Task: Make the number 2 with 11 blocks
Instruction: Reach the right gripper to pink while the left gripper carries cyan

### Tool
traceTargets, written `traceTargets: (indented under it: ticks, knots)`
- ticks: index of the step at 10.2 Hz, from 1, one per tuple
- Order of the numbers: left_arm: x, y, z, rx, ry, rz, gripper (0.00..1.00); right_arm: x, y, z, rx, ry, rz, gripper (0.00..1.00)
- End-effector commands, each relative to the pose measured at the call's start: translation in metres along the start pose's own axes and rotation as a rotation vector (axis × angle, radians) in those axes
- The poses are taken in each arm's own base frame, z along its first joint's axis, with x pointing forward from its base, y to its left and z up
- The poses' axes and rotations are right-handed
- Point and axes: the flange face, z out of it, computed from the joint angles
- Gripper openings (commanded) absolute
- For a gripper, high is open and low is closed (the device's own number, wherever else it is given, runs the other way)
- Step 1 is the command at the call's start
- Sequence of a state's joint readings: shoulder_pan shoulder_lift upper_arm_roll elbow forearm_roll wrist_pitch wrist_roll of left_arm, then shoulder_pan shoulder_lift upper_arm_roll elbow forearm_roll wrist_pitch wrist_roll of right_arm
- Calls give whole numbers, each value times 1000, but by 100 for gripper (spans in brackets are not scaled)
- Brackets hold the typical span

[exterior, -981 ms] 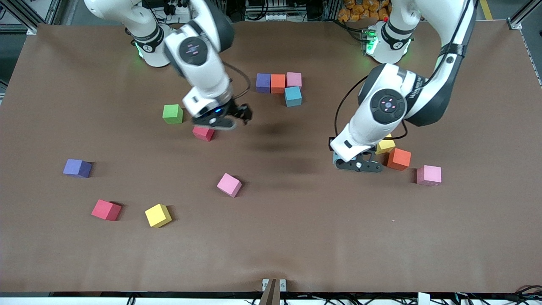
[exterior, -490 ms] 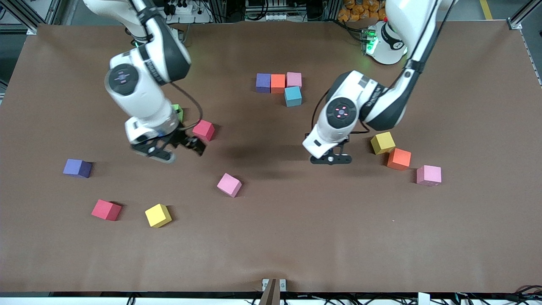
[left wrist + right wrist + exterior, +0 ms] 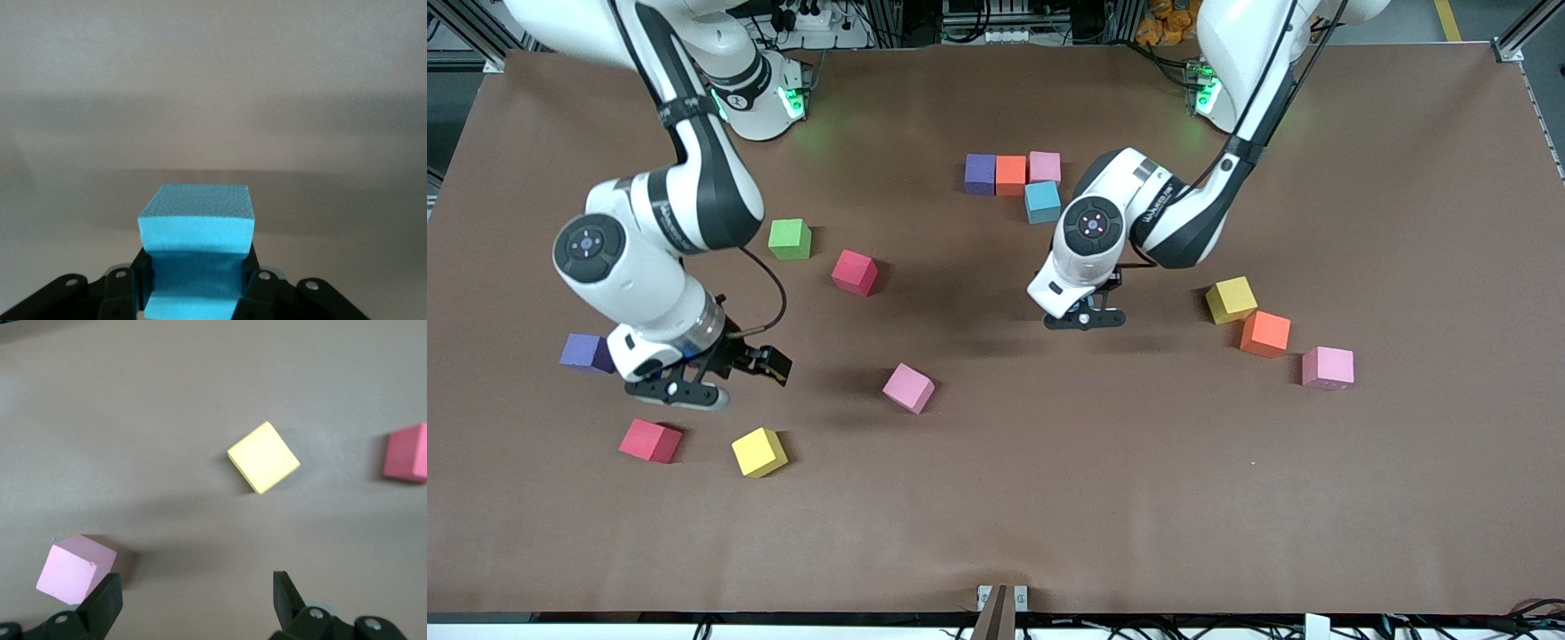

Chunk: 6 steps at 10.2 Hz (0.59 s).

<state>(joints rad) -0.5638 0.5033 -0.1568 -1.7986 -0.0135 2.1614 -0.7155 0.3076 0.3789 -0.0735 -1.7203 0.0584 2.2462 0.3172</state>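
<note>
Building number 2 (image 3: 1014,182): only 4 blocks placed so far, top row plus blue one under pink, 7 left. Left tool (image 3: 195,293) clamped on light blue cube (image 3: 197,223), over mid desk (image 3: 996,516). Right tool (image 3: 193,603) open, empty, above yellow cube (image 3: 263,457).

light blue cube (image 3: 197,250), green cube (image 3: 790,239)

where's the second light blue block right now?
Clamped in the left hand: the light blue block shows at the bottom middle of the left wrist view. In the front view that hand is over bare table between the four-block cluster and the yellow block.
</note>
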Motion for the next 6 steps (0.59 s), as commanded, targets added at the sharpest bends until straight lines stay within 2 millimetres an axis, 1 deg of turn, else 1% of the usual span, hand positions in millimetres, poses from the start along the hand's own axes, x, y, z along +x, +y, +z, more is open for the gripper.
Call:
traceTargets:
  ticks: [1, 2, 3, 4, 5, 6]
  knots:
    - [-35, 3, 7, -52, 27, -27, 44, 30, -16, 17, -2, 18, -128, 100]
    - [-47, 4, 5, -73, 48, -46, 44, 37, -15, 24, -5, 20, -219, 100]
    - [-55, 9, 3, -88, 57, -89, 44, 43, -4, 31, -9, 15, -271, 100]
    - [-61, 13, 2, -91, 57, -103, 44, 45, -3, 40, -12, 9, -325, 100]
    - [-66, 13, 7, -79, 53, -99, 44, 42, -15, 51, -17, -2, -384, 100]
    - [-70, 14, 10, -76, 50, -108, 44, 37, -25, 55, -15, -9, -425, 100]
